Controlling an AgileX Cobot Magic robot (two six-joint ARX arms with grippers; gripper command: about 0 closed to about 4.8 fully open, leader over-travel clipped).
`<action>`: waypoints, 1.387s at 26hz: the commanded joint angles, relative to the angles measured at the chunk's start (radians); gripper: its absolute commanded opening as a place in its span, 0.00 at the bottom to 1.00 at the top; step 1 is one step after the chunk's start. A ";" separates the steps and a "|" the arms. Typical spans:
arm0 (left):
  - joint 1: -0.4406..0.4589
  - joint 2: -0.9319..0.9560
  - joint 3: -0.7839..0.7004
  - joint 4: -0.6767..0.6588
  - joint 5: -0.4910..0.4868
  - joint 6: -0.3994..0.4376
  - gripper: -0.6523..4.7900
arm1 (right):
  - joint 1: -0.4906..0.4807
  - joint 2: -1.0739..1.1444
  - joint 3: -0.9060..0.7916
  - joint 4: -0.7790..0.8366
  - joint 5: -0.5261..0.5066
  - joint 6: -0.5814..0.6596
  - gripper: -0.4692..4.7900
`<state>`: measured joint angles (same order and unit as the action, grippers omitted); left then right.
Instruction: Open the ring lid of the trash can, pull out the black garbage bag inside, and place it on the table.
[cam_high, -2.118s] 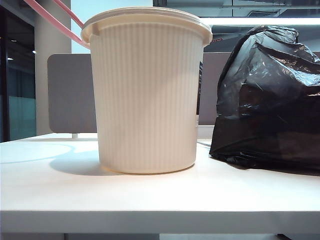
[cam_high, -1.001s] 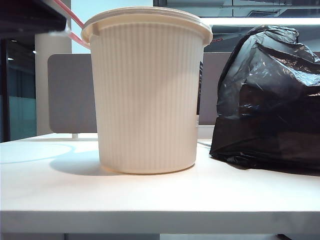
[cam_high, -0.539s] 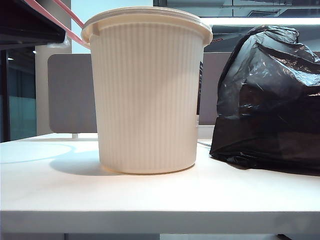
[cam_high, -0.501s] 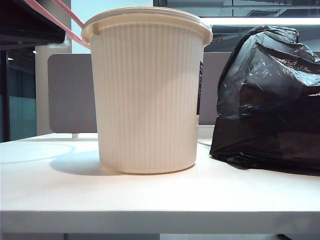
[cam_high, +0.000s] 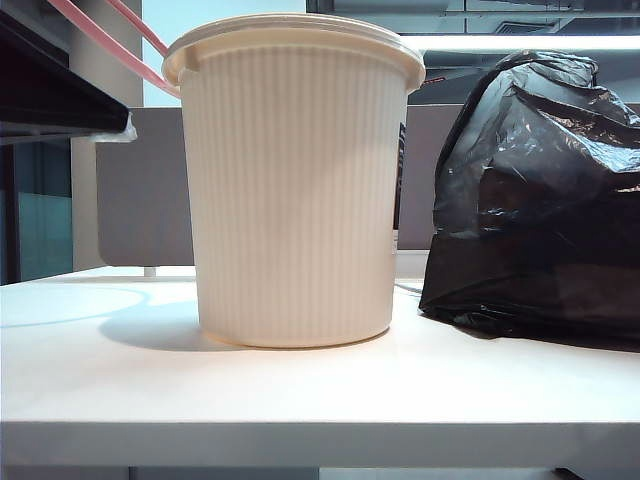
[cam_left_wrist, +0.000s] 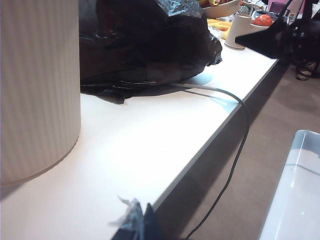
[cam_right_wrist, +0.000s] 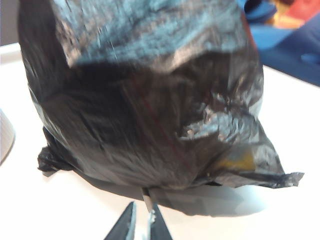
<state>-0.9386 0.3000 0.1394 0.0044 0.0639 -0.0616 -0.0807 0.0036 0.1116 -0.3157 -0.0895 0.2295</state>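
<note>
Exterior view, bag: the black garbage bag (cam_high: 540, 200) sat on the table (cam_high: 300, 390), right of the trash can (cam_high: 295, 190) and just beside it, a narrow gap between them.
Trash can: upright at the middle of the tabletop, ribbed wall facing the camera, a dark label strip on its right side.
Ring lid: the ring lid (cam_high: 110, 45) showed as pink arcs up behind the can's left rim; its full position could not be made out.
Left gripper: the left gripper (cam_left_wrist: 134, 225) was at the near-left edge of the table, its jaws together with nothing between them; a dark bar (cam_high: 55, 105) at the upper left of the exterior view was probably this arm.
Right gripper: the right gripper (cam_right_wrist: 141, 222) hung low just in front of the bag, tips nearly together with a thin slit between, holding nothing.
Around: a grey partition panel (cam_high: 140, 190) stood behind the can; a grey cable (cam_left_wrist: 235, 145) ran from under the bag over the table edge; cluttered items lay far along the table, too small to name.
</note>
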 joint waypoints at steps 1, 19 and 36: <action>0.000 0.000 -0.008 0.013 0.000 -0.002 0.11 | 0.002 0.000 -0.006 0.011 0.005 -0.003 0.16; 0.000 -0.001 -0.053 0.012 0.005 -0.003 0.11 | 0.001 0.000 -0.063 0.022 0.006 -0.021 0.16; 0.000 0.000 -0.080 -0.005 0.031 -0.006 0.11 | 0.001 0.000 -0.063 0.014 0.021 -0.024 0.17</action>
<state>-0.9386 0.2993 0.0681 -0.0017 0.0803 -0.0620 -0.0807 0.0032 0.0471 -0.3050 -0.0727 0.2085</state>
